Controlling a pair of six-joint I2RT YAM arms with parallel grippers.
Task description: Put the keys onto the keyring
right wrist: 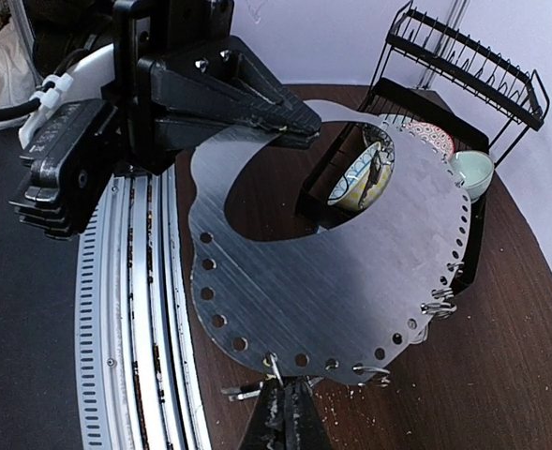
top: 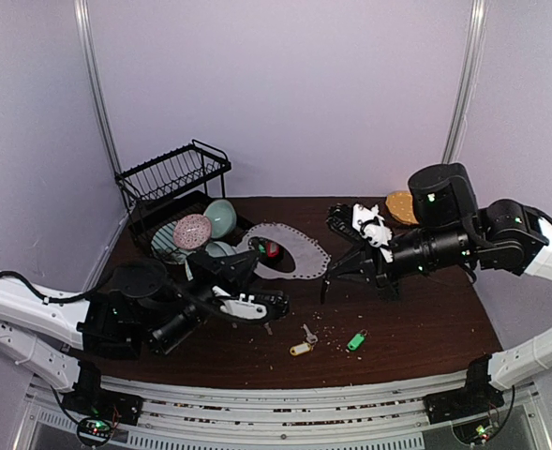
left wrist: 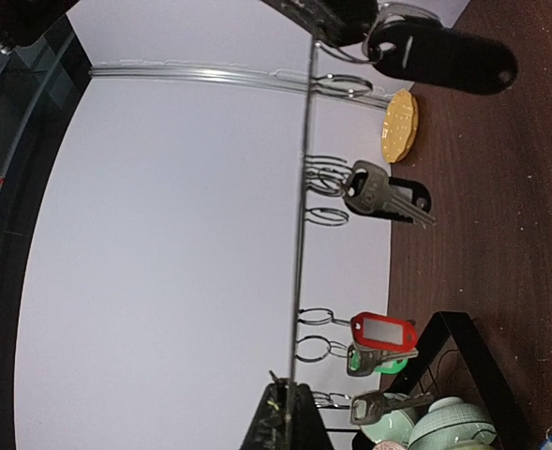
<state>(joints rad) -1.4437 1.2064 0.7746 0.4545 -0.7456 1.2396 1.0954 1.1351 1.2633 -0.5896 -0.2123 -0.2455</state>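
Note:
The keyring (right wrist: 350, 272), a flat silver plate with holes along its rim (top: 299, 246), hangs above the table between both arms. My left gripper (left wrist: 290, 405) is shut on its edge, which shows as a thin line (left wrist: 304, 187); in the right wrist view that gripper (right wrist: 299, 127) clamps the rim by the wide hole. My right gripper (right wrist: 292, 401) is shut at the opposite rim on the split ring of a black-tagged key (left wrist: 444, 58). Red-tagged (left wrist: 383, 330) and green-tagged keys (left wrist: 388, 362) and a silver key (left wrist: 379, 192) hang from it. Yellow-tagged (top: 301, 348) and green-tagged keys (top: 355, 340) lie loose.
A black dish rack (top: 172, 173) with several bowls (top: 205, 228) stands at the back left, just behind the keyring. A round yellow-orange plate (top: 400, 207) lies at the back right. Crumbs speckle the brown table (top: 425, 328). Metal rails (right wrist: 140, 309) run along the near edge.

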